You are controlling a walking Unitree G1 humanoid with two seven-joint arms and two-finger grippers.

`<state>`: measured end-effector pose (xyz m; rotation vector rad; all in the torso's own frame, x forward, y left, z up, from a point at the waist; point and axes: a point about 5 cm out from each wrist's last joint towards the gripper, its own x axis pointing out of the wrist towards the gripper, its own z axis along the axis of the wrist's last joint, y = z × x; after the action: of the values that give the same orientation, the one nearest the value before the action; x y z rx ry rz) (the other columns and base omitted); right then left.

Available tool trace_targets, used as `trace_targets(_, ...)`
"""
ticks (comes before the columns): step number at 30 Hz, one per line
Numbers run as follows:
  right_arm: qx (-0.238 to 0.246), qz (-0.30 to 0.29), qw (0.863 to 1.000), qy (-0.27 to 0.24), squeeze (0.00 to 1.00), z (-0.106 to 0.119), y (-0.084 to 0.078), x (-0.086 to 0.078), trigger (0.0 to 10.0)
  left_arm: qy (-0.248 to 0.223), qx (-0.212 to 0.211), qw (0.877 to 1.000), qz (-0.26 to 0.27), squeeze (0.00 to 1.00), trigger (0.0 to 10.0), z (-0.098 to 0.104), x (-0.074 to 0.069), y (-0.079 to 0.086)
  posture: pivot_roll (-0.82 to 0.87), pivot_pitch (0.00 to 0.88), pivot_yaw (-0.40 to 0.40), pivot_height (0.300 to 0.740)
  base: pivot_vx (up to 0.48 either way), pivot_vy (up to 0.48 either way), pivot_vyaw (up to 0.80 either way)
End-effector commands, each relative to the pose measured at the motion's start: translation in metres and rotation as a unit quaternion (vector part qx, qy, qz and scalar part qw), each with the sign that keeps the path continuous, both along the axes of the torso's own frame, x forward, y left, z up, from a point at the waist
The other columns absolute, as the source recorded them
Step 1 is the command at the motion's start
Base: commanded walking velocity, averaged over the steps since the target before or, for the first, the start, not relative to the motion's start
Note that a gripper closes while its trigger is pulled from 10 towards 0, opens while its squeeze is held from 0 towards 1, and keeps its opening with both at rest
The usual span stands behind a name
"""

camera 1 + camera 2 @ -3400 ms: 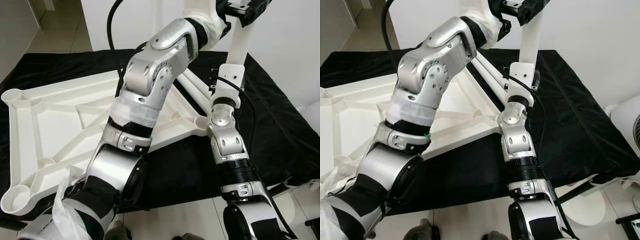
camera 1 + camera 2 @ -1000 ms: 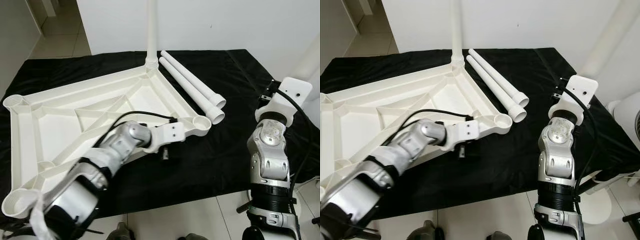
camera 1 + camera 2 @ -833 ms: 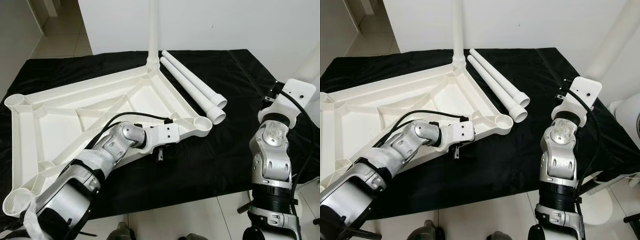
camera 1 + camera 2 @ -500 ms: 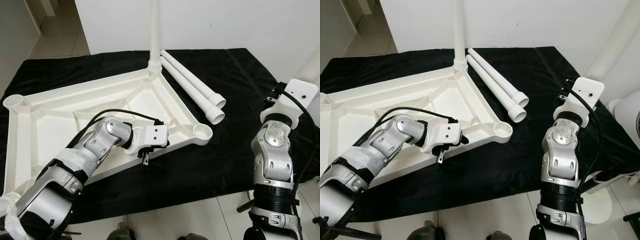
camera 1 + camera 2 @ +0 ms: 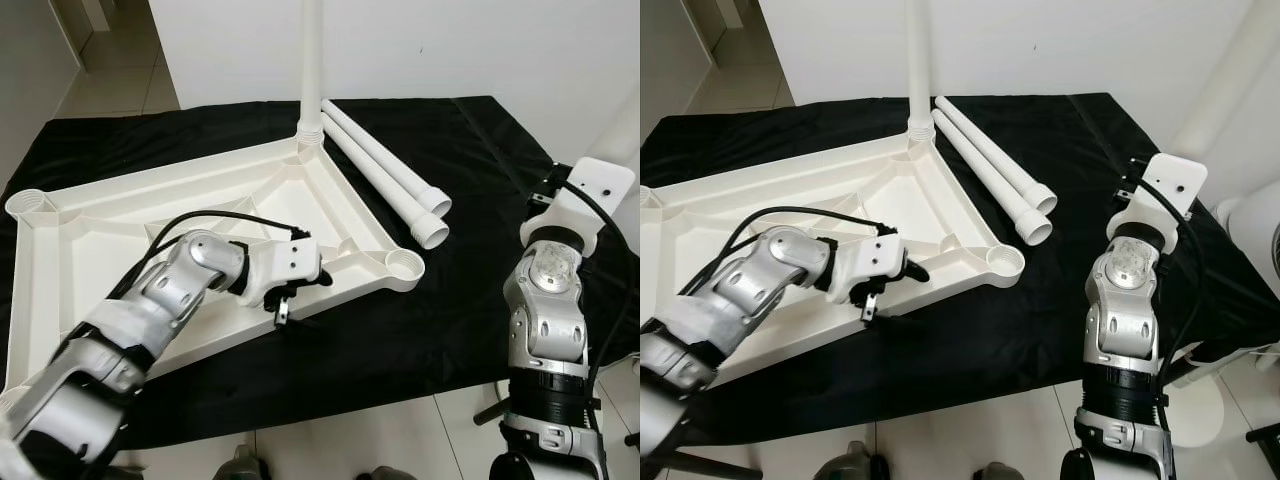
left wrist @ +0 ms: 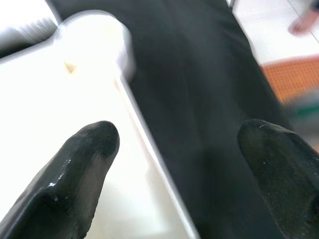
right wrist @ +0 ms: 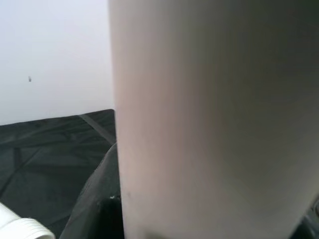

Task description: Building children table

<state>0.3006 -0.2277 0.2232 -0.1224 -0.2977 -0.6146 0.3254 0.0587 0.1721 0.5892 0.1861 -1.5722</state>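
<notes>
My left hand (image 5: 284,300), fingers apart, hangs over the near edge of the upturned tabletop (image 5: 100,225) on the black-draped desk (image 5: 480,190). At 3 o'clock my right hand is clamped on a white leg (image 7: 209,119). Toward 12, two loose legs (image 5: 385,170) lie beside the tabletop's far corner, where one leg (image 5: 311,60) stands upright in its socket.

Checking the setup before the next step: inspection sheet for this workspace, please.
Surface: black cloth under everything.
Job's things: white tabletop lies upside down; one leg stands upright in its far corner socket; two loose legs lie side by side beside it; near-right corner socket open.
Clutter: nothing seen.
Grippers: left gripper open, over the tabletop's near edge; right gripper shut on a white leg.
Cables: black cable on left arm.
Surroundings: white wall, tiled floor.
</notes>
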Motion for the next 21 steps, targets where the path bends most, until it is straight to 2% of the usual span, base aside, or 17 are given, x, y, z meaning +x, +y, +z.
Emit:
trace_targets(1, -0.003, 0.006, 1.000, 0.002, 0.00, 0.000, 0.003, 0.002, 10.0, -0.044, -0.027, 0.995, 0.083, 0.00, 10.0, 0.008, 0.015, -0.004, -0.02, 0.020, -0.001, 0.740, 0.000, 0.000, 0.00)
trace_targets(3, -0.003, 0.006, 1.000, 0.002, 0.00, 0.000, 0.003, 0.002, 10.0, -0.045, -0.032, 0.994, 0.093, 0.00, 10.0, 0.009, 0.016, -0.005, -0.02, 0.020, -0.001, 0.740, 0.000, 0.000, 0.00)
trace_targets(5, -0.003, 0.008, 1.000, 0.004, 0.00, -0.001, 0.004, 0.002, 10.0, -0.054, -0.095, 0.983, 0.150, 0.00, 10.0, 0.024, 0.026, -0.017, -0.02, 0.016, -0.002, 0.740, 0.000, 0.000, 0.00)
trace_targets(6, -0.003, 0.008, 1.000, 0.004, 0.00, -0.001, 0.004, 0.002, 10.0, -0.054, -0.095, 0.983, 0.150, 0.00, 10.0, 0.024, 0.026, -0.017, -0.02, 0.016, -0.002, 0.740, 0.000, 0.000, 0.00)
trace_targets(8, -0.003, 0.008, 1.000, 0.005, 0.00, -0.001, 0.004, 0.001, 10.0, -0.048, -0.130, 0.973, 0.185, 0.00, 10.0, 0.031, 0.032, -0.024, -0.03, 0.016, -0.001, 0.740, 0.000, 0.000, 0.00)
trace_targets(10, -0.004, 0.008, 1.000, 0.006, 0.00, -0.001, 0.004, 0.001, 10.0, -0.050, -0.133, 0.969, 0.203, 0.00, 10.0, 0.032, 0.036, -0.025, -0.03, 0.010, 0.003, 0.740, 0.000, 0.000, 0.00)
trace_targets(12, -0.004, 0.008, 1.000, 0.006, 0.00, -0.002, 0.004, 0.001, 10.0, -0.054, -0.132, 0.967, 0.213, 0.00, 10.0, 0.032, 0.038, -0.024, -0.03, 0.010, 0.003, 0.740, 0.000, 0.000, 0.00)
trace_targets(13, -0.004, 0.006, 1.000, 0.007, 0.00, -0.002, 0.004, 0.000, 10.0, -0.084, -0.102, 0.956, 0.260, 0.00, 10.0, 0.023, 0.047, -0.022, -0.03, 0.010, 0.004, 0.740, 0.000, 0.000, 0.00)
trace_targets(16, -0.003, 0.006, 1.000, 0.007, 0.00, -0.003, 0.004, 0.000, 10.0, -0.094, -0.088, 0.954, 0.272, 0.00, 10.0, 0.019, 0.049, -0.021, -0.04, 0.011, 0.005, 0.740, 0.000, 0.000, 0.00)
trace_targets(18, -0.003, 0.005, 1.000, 0.008, 0.00, -0.003, 0.004, -0.001, 10.0, -0.105, -0.061, 0.957, 0.263, 0.00, 10.0, 0.009, 0.048, -0.021, -0.04, 0.010, 0.005, 0.740, 0.000, 0.000, 0.00)
trace_targets(21, -0.003, 0.004, 1.000, 0.009, 0.00, -0.004, 0.004, -0.001, 10.0, -0.124, -0.029, 0.949, 0.288, 0.00, 10.0, -0.003, 0.050, -0.017, -0.04, 0.009, 0.009, 0.740, 0.000, 0.000, 0.00)
